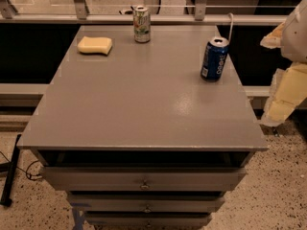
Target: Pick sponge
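Observation:
The sponge (95,45) is a pale yellow flat pad with wavy edges. It lies at the far left corner of the grey cabinet top (144,99). My gripper (283,87) is at the right edge of the view, beyond the cabinet's right side and far from the sponge. Its pale yellow blocky fingers (288,92) hang downward, with another pale part higher up. Nothing is seen held in it.
A green and white can (141,24) stands at the far middle of the top, right of the sponge. A blue can (214,59) stands near the right edge. Drawers (144,178) sit below the front edge. A railing runs behind the cabinet.

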Controlling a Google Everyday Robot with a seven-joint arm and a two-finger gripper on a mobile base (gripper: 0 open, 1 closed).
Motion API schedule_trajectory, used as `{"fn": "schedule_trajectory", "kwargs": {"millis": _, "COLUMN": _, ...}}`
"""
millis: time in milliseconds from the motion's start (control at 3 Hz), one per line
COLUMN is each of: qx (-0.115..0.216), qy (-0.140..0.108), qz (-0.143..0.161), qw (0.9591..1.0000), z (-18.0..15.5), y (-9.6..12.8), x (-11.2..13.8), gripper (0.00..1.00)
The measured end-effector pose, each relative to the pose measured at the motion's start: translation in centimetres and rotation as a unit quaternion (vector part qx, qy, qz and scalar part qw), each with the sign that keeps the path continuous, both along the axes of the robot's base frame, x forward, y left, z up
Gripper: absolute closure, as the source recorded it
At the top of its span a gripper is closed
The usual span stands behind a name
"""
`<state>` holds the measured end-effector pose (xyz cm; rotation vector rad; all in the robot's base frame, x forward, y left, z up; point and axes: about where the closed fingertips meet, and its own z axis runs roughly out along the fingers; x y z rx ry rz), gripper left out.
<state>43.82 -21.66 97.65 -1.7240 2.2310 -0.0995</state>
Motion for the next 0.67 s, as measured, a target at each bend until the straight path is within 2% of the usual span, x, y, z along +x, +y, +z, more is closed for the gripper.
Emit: {"fn": "schedule_trajectory", "kwargs": {"millis": 667, "qx": 0.008, "qy": -0.006, "qz": 0.004, "qw": 0.9999, "z": 0.06, "y": 0.48, "x": 0.24, "gripper": 0.0}}
